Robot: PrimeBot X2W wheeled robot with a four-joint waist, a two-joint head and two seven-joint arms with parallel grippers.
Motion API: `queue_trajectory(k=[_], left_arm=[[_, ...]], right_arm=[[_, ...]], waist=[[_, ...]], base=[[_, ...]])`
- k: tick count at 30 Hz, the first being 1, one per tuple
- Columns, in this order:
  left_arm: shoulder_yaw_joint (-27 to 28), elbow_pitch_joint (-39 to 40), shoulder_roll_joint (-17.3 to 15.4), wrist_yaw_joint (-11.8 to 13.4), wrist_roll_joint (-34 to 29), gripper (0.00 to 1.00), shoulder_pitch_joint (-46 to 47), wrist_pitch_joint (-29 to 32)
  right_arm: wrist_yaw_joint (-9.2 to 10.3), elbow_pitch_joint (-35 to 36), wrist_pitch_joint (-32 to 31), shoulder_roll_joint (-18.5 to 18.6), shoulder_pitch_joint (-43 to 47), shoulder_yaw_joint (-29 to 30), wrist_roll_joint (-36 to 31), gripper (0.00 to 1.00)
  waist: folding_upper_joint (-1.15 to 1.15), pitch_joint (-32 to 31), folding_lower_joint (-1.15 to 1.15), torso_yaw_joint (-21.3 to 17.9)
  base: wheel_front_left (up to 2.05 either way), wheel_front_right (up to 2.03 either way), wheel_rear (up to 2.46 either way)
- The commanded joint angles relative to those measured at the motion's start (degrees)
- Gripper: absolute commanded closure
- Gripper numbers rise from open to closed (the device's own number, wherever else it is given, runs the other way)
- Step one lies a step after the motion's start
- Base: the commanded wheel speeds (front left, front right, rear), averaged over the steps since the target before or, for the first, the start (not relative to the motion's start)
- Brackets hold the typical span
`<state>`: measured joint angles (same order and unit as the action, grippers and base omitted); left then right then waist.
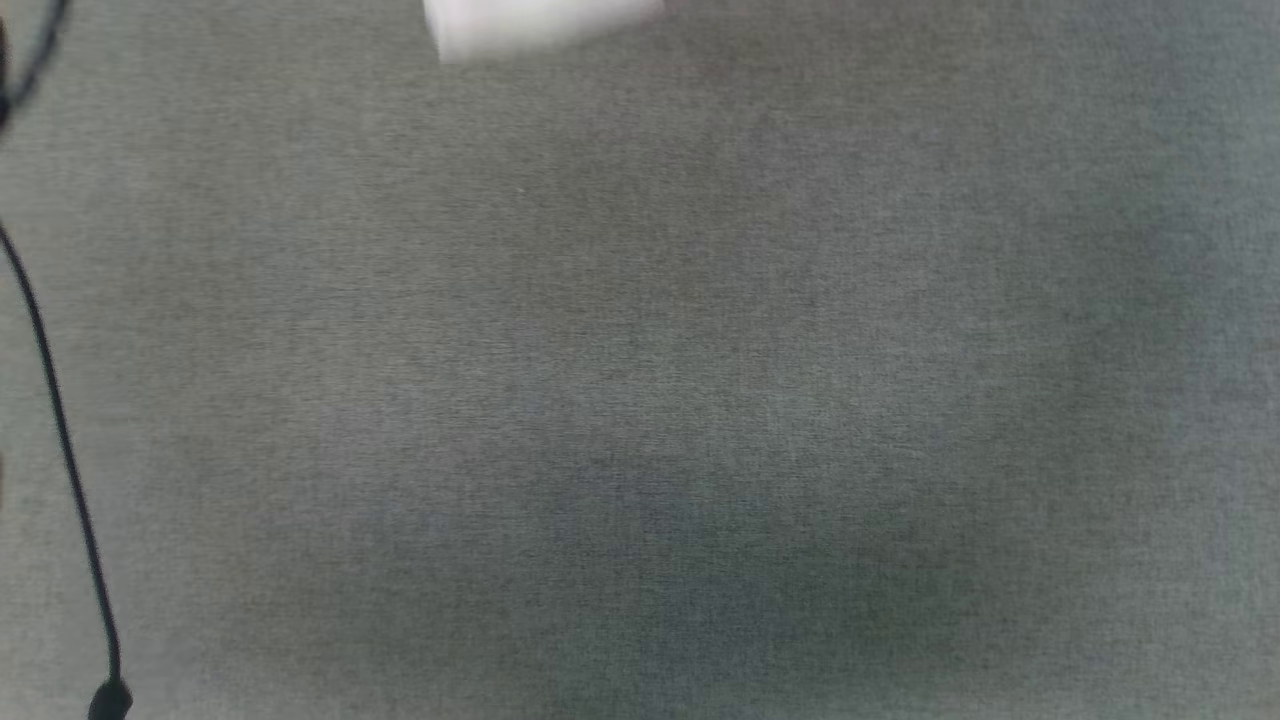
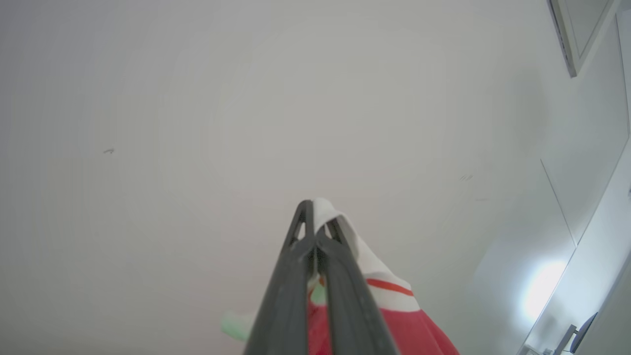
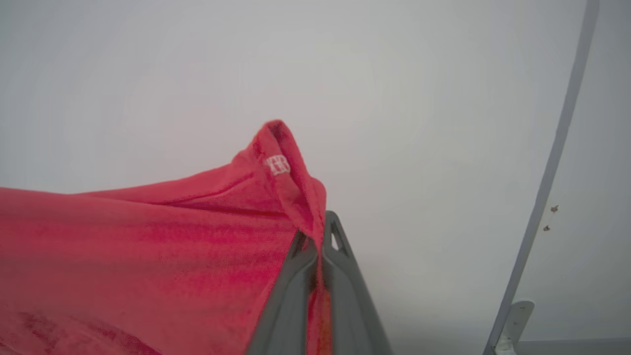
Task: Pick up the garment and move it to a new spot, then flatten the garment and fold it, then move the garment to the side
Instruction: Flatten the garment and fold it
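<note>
Left gripper (image 2: 318, 217) and right gripper (image 3: 318, 231), each pinched tight on the red garment (image 3: 148, 246)

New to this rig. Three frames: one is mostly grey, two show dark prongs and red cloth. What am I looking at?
This is a wheeled robot with two arms, and each picture comes from a different camera on it. The head view looks down at a grey fabric surface. A black cable runs down its left side, and a blurred white object that I cannot identify sits at the top edge. The dark prongs are each arm's gripper, seen from a camera on that wrist. The left gripper is shut on a white, red-striped part of the garment. The right gripper is shut on a red edge of it. Pale walls lie behind both, so the garment appears to be lifted between the arms.
</note>
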<state>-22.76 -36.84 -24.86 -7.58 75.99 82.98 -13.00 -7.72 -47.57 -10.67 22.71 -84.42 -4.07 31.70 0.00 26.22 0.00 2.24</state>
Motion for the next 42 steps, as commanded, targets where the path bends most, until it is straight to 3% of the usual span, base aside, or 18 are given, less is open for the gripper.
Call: queue_trajectory(k=[1, 6, 13, 20, 27, 29, 35, 42], left_arm=[[0.7, -0.4, -0.9, 0.2, 1.2, 1.0, 1.0, 0.0], [-2.6, 0.9, 0.1, 0.2, 2.7, 1.0, -1.1, 1.4], [-4.2, 9.3, 2.1, 0.2, 9.0, 1.0, -17.6, -0.9], [-5.2, 22.5, 1.2, 0.2, 11.2, 1.0, -39.2, -2.1], [-2.8, 35.5, 0.1, 0.2, 11.5, 1.0, -59.0, -2.3], [-2.3, 40.5, -0.2, 0.2, 10.5, 1.0, -65.8, -2.3], [-3.0, 45.3, -2.1, 0.2, 6.8, 1.0, -75.5, -2.3], [-2.1, 48.3, -2.4, 0.2, 1.6, 1.0, -83.9, -2.3]], right_arm=[[0.42, -1.4, 0.7, 0.8, -0.6, 0.8, -0.6, 1.0], [0.37, -6.2, 2.4, 0.3, -1.1, 0.6, -1.7, 1.0], [0.36, -7.9, 2.0, -0.4, 8.2, -2.7, 1.9, 1.0], [0.29, 0.5, 0.9, 2.8, 25.0, -8.6, 8.9, 1.0], [0.29, 12.2, -0.3, 7.8, 43.7, -11.9, 14.9, 1.0], [0.29, 16.3, 0.3, 9.6, 50.3, -10.9, 15.7, 1.0], [0.29, 24.3, -0.6, 10.5, 63.2, -5.3, 16.9, 1.0], [0.3, 33.9, -3.4, 9.2, 77.2, 4.0, 16.3, 1.0]], waist=[[0.0, 0.6, 0.0, -0.6], [0.0, 1.1, 0.0, -0.4], [0.0, 0.2, 0.0, 0.4], [0.0, -2.7, 0.0, 0.5], [0.0, -6.8, 0.0, 0.7], [0.0, -8.4, 0.0, 0.9], [0.0, -10.4, 0.0, 1.6], [0.0, -11.4, 0.0, 1.9]], base=[[0.0, 0.0, 0.0], [0.0, 0.0, 0.0], [0.0, 0.0, 0.0], [0.0, 0.0, 0.0], [0.0, 0.0, 0.0], [0.0, 0.0, 0.0], [0.0, 0.0, 0.0], [0.0, 0.0, 0.0]])
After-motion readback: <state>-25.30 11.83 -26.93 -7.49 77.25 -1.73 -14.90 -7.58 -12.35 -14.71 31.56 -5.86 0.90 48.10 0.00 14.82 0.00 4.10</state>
